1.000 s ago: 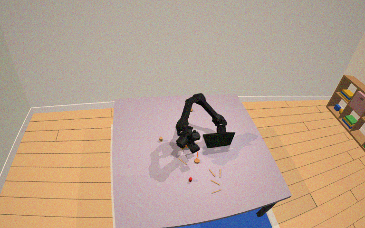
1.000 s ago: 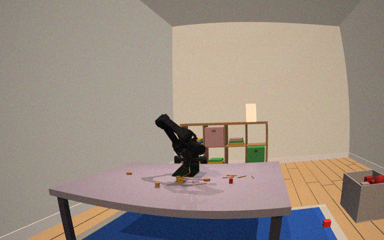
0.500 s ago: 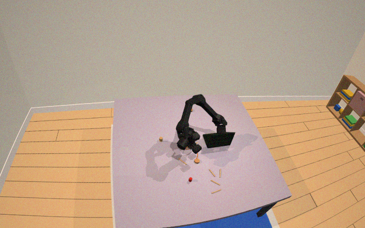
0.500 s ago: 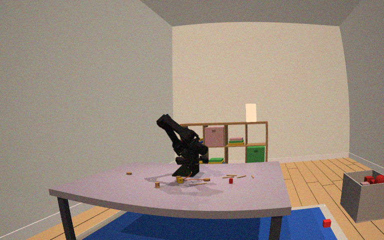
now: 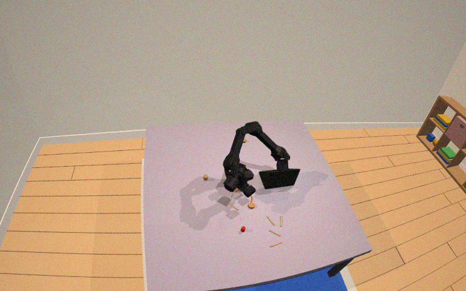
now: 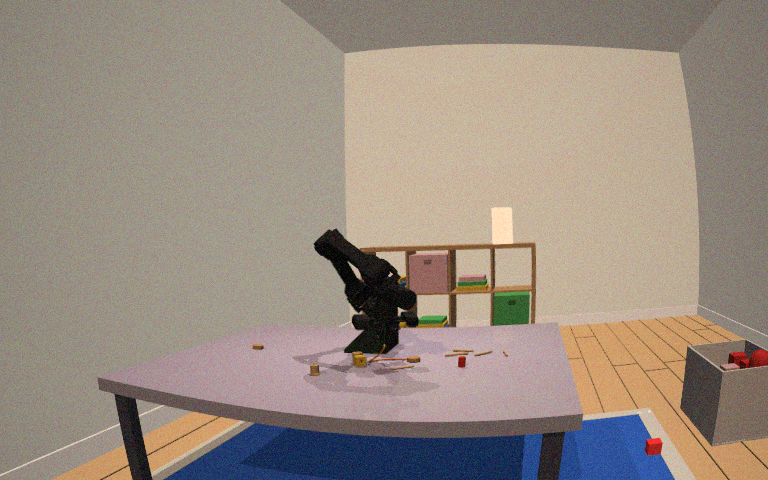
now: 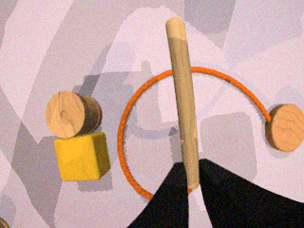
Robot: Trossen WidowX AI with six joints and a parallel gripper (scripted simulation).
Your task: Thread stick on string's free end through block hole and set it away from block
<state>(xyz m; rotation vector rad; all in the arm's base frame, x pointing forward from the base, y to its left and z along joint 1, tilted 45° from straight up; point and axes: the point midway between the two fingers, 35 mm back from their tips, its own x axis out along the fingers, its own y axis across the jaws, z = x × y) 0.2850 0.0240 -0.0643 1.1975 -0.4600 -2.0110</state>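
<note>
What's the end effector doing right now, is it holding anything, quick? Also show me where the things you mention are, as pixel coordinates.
End effector (image 7: 190,169): closed on the thin wooden stick (image 7: 181,90) at the end of the orange string (image 7: 123,142).

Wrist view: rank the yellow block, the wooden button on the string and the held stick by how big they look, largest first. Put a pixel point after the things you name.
1. Held stick (image 7: 182,90), the longest
Unsure: the yellow block (image 7: 78,158) and the wooden button (image 7: 287,127) look too alike to rank.

Wrist view: cube (image 6: 360,361) (image 7: 77,159) beside round block (image 7: 66,115), left of button (image 5: 251,205) (image 6: 413,359) (image 7: 286,128). Top view: loose sticks (image 5: 275,233) (image 6: 483,353) right of cylinder (image 5: 243,229) (image 6: 461,361).
</note>
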